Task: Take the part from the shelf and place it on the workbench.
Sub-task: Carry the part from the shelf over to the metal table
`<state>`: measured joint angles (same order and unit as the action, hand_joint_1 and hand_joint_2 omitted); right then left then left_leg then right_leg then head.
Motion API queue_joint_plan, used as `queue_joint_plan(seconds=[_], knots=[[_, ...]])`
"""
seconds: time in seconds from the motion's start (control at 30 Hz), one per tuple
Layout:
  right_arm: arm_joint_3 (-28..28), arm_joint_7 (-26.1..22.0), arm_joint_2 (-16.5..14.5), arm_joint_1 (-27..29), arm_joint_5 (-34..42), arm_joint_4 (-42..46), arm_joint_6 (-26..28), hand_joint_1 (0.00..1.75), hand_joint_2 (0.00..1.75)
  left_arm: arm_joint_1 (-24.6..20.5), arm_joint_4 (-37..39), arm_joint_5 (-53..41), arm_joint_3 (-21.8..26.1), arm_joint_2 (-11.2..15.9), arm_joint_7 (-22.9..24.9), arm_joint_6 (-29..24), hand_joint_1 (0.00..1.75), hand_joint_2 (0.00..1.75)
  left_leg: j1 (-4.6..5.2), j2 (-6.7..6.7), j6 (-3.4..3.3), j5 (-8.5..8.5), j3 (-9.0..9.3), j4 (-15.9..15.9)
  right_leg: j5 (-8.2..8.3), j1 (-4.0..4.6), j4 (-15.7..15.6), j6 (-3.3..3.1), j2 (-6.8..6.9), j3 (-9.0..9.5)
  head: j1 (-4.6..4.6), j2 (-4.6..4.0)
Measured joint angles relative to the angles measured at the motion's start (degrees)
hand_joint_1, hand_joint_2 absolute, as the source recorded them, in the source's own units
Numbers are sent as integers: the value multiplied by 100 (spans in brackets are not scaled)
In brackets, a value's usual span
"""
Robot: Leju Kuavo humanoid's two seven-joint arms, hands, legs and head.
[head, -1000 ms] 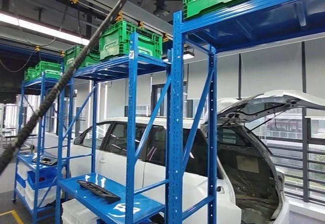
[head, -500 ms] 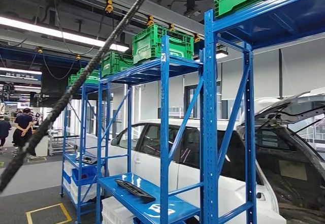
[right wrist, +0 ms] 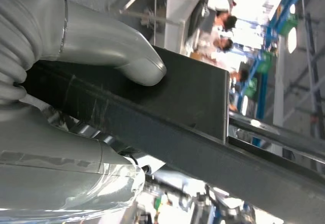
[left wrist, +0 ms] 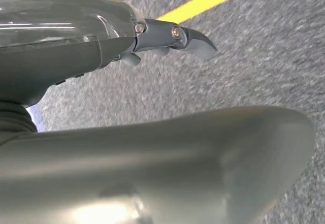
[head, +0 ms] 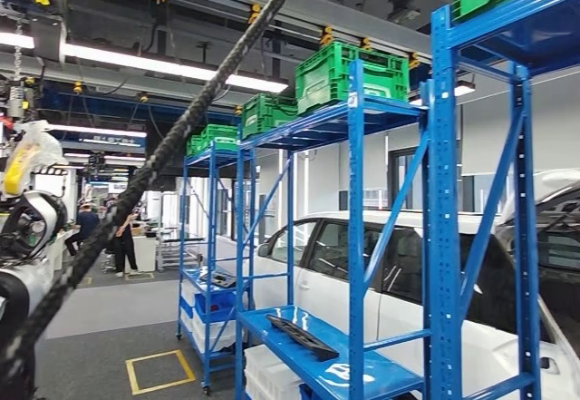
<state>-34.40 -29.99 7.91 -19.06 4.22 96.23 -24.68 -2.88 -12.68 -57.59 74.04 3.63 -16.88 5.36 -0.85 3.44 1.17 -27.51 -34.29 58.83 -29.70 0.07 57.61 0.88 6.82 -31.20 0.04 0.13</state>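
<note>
The right hand [right wrist: 80,107] grips a long black plastic part [right wrist: 184,112]: the thick grey thumb [right wrist: 126,56] presses on its flat face and the rest of the hand lies under it. The part's far end runs out of the right wrist view, and people behind it can be seen. In the left wrist view the left hand [left wrist: 153,36] hangs over grey carpeted floor [left wrist: 249,56] crossed by yellow tape lines [left wrist: 206,0]; its fingers [left wrist: 191,36] reach out with nothing in them, though a blurred grey body near the lens hides much of the picture.

In the head view a dark braided cable [head: 171,146] crosses diagonally on the left. Blue steel shelves [head: 355,237] stand in a row, green crates [head: 349,73] on top. Another black part [head: 301,336] lies on the near shelf's lower deck, and one more [head: 217,279] on the far shelf. A white car [head: 410,273] is parked behind, its right end cut off. Strip lights [head: 171,64] run along the ceiling.
</note>
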Motion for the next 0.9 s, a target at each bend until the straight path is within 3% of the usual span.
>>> queue_joint_plan(seconds=[0.27, 0.33, 0.37, 0.4, 0.47, 0.5, 0.57, 0.6, 0.67, 0.73, 0.8, 0.83, 0.9], knots=[[-10, -1, 2, 5, -3, 3, 5, 175, 175, 18, 0, 0, 8, -12, 2, -3, 0, 175, 6, -58, -39, 7, -4, -3, -12, -11, -3, 24, 53, 12, 0, 0], [-27, -3, 16, 6, -3, 21, 13, 175, 175, 27, 0, 0, 28, -34, 10, -7, 0, 175, -9, -151, -108, 30, -7, -17, -171, -47, 153, 64, -176, -33, 0, 0], [-44, 5, 42, 19, -1, 33, 15, 175, 175, 16, 0, 3, 48, -54, 9, 0, 0, 175, -8, -253, -151, 47, -11, -22, -396, -60, 606, 77, -358, -228, 0, 0], [-68, 17, 73, 35, 4, 48, 22, 175, 175, 4, 0, 9, 71, -87, 9, 11, 0, 175, 1, -435, -179, 61, -18, -19, -385, -69, 654, 36, -690, -246, 0, 0], [-110, 40, 127, 68, 17, 68, 42, 175, 175, -27, 0, 19, 112, -147, 18, 31, 0, 175, 30, -804, -180, 95, -49, -1, -216, -58, 552, -50, -1082, -230, -1, 1], [-120, 42, 136, 71, 26, 77, 52, 175, 175, -26, 0, 16, 122, -166, 37, 29, 0, 175, 25, -944, -150, 116, -73, 2, 9, -48, 123, -91, -1202, -52, -1, 1], [-123, 37, 139, 61, 34, 85, 60, 175, 175, -7, -1, 0, 129, -163, 81, 19, 0, 175, 7, -1067, -80, 155, -120, -12, 16, -53, 63, -106, -1088, -40, -2, 1], [-125, 34, 138, 51, 33, 87, 62, 175, 175, 6, 1, -8, 131, -168, 93, 20, 0, 175, 17, -1040, -51, 140, -139, 2, 33, -71, 33, -129, -1020, -31, -1, 0], [-129, 13, 137, 36, 37, 92, 67, 175, 175, 6, 1, -15, 134, -163, 94, 17, 0, 175, 36, -788, 0, -78, -281, 297, 65, -108, -24, -177, -854, -14, 2, 0], [-128, -7, 140, 42, 42, 95, 73, 175, 175, -19, 0, -15, 136, -154, 76, 12, 0, 175, 15, -503, 60, -448, -595, 993, 70, -98, -30, -195, -673, -18, 4, 0], [-129, -9, 142, 56, 42, 93, 75, 175, 175, -24, 0, -15, 137, -148, 65, 11, 0, 175, -23, -416, 115, -588, -786, 1470, 66, -94, -27, -191, -496, -24, 4, 0], [-130, -12, 142, 59, 41, 92, 77, 175, 175, -16, 0, -16, 138, -144, 66, 10, 0, 175, -39, -388, 135, -504, -731, 1404, 62, -97, -23, -184, -421, -24, 4, 0], [-132, -24, 142, 59, 34, 93, 82, 175, 175, -4, -1, -19, 142, -127, 70, 6, 0, 175, -55, -242, 153, -157, -336, 698, 39, -102, -10, -148, -290, -11, 4, 0]])
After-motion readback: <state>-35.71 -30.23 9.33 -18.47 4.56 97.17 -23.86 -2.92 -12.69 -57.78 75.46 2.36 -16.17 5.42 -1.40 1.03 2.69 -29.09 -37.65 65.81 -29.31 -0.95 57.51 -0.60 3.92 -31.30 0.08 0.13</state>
